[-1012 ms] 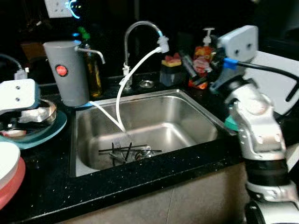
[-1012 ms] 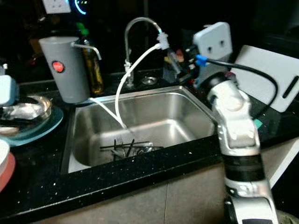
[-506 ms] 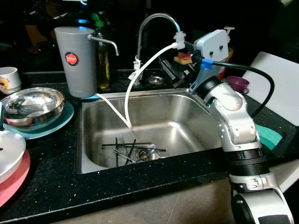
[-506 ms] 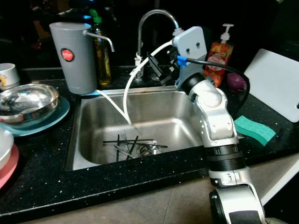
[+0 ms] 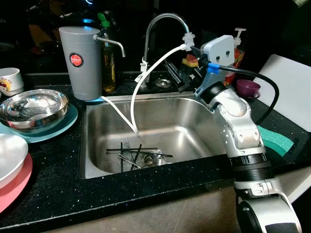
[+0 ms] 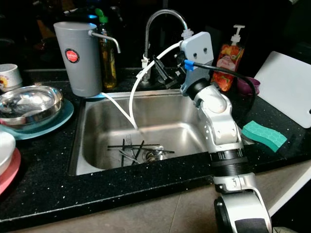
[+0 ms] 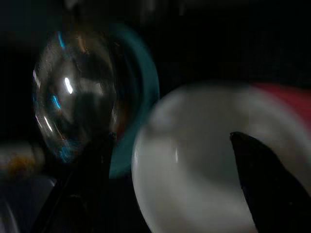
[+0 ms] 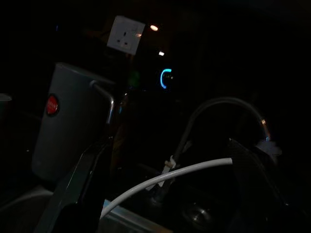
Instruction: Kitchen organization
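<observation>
Best done slowly: keep clear of the white hose (image 5: 146, 80) arcing from the faucet (image 5: 163, 29) into the sink (image 5: 194, 104), and settle on one target before closing, since the faucet base, hose and clutter sit close together. Probably reaching for something behind the sink; exact target hard to judge.

Right arm raised over the sink's far right corner, forearm angled up and leftward, right end effector (image 6: 165, 73) just beside the faucet base, fingers apart and holding nothing. Black utensils (image 5: 136, 155) lying at the sink drain. Green sponge (image 6: 262, 136) on the counter (image 5: 53, 189) to the right.

Left end effector (image 7: 165, 184) above the white bowl (image 7: 194, 160) at near left, beside the steel bowl (image 5: 31, 107), fingers spread wide, empty.
</observation>
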Tool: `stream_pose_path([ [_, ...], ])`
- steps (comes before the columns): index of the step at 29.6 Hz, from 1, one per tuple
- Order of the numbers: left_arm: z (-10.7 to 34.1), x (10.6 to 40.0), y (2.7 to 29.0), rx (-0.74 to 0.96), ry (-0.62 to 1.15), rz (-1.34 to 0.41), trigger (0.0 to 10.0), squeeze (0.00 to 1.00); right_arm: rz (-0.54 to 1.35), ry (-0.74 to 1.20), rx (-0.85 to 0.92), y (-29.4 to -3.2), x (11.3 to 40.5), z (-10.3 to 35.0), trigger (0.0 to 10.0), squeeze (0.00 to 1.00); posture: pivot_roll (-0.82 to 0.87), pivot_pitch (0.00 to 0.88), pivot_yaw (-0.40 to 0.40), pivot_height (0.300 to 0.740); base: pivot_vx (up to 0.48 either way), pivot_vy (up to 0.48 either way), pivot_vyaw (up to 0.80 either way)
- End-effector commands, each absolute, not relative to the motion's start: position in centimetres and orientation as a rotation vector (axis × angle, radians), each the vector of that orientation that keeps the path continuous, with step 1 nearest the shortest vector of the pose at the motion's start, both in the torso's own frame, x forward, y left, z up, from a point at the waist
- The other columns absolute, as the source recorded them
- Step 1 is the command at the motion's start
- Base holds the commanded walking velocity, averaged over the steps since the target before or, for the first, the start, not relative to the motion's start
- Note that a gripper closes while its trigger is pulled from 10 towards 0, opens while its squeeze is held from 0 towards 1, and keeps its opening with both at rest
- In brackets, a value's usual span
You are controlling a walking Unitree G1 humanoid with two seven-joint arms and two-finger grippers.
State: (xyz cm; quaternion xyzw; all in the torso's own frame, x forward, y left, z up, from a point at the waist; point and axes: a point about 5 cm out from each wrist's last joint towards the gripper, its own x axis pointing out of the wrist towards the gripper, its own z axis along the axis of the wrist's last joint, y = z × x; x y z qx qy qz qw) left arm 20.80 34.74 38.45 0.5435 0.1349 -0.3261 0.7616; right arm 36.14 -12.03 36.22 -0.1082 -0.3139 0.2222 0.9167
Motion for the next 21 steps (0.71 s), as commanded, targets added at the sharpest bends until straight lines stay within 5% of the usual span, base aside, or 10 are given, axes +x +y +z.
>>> stream_pose_path([
  [1,38.7,20.0,32.4,1.132,0.206,-0.820,10.0,1.00,0.468,-0.664,-0.211,-11.9,36.2,36.6,10.0,0.00,0.30,0.090,-0.122,0.740,0.000,0.000,0.00],
  [2,38.7,20.0,32.4,1.132,0.206,-0.820,10.0,1.00,0.468,-0.664,-0.211,-11.9,36.2,36.6,10.0,0.00,0.30,0.090,-0.122,0.740,0.000,0.000,0.00],
  [3,38.1,19.8,31.4,1.104,0.203,-0.877,10.0,0.67,0.472,-0.663,-0.209,-11.8,36.2,36.5,10.0,0.00,0.31,0.093,-0.127,0.740,0.000,0.000,0.00],
  [4,37.2,19.5,30.7,1.087,0.218,-0.928,10.0,0.00,0.475,-0.662,-0.206,-11.6,36.3,36.4,10.0,0.00,0.31,0.096,-0.131,0.740,0.000,0.000,0.00],
  [17,32.5,17.6,31.6,1.132,0.456,-0.917,10.0,0.00,0.513,-0.645,-0.172,-10.9,36.9,36.0,10.0,0.00,0.33,0.109,-0.139,0.740,0.000,0.000,0.00],
  [21,32.3,16.9,32.3,1.184,0.516,-0.848,10.0,0.00,0.805,-0.602,-0.148,-8.7,35.5,34.7,10.0,0.00,0.34,0.111,-0.138,0.740,0.000,0.000,0.00],
])
